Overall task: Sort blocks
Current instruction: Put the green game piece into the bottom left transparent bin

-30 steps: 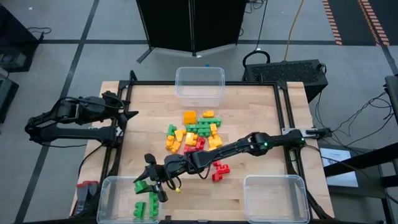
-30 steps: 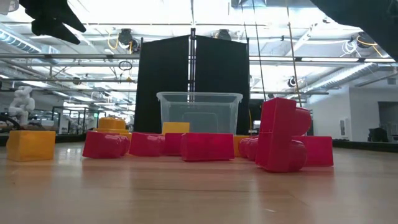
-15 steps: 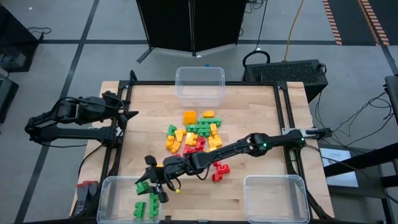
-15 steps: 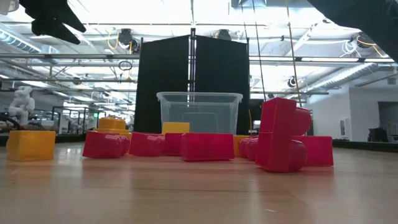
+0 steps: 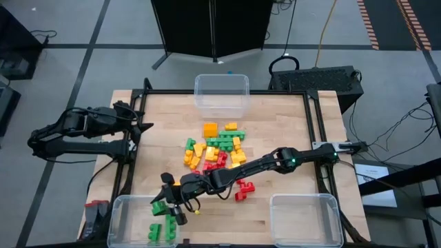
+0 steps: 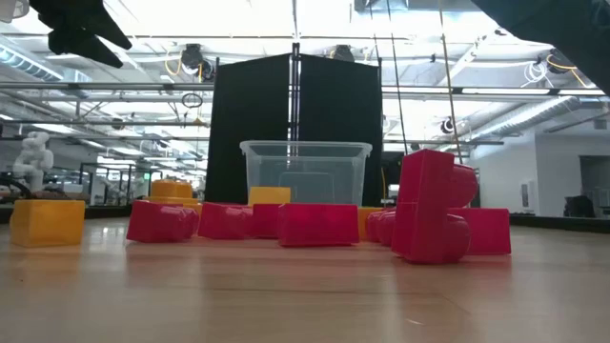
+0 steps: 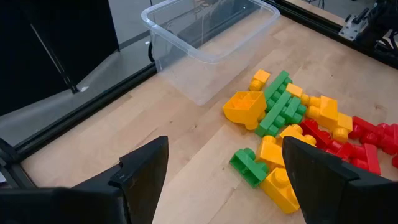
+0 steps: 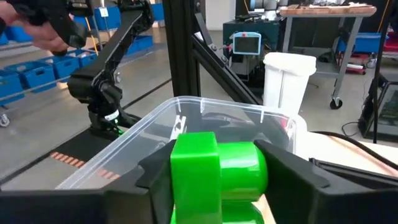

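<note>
A green block [image 5: 159,206] is held between the jaws of the right gripper [image 5: 165,207] over the clear bin [image 5: 118,207] at the tabletop's near-left corner, where green blocks lie. Release is judged next. The left gripper [image 5: 141,127] waits wide open at the left edge.

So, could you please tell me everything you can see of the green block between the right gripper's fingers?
The green block is a small, glossy plastic toy brick, bright green, with a squared body and rounded studs on one side. It sits between the two dark fingers of the right gripper, which press on it from either side. In the high view it hangs over the rim of the clear bin at the table's near left corner, where other green blocks already lie. Its underside is hidden.
</note>
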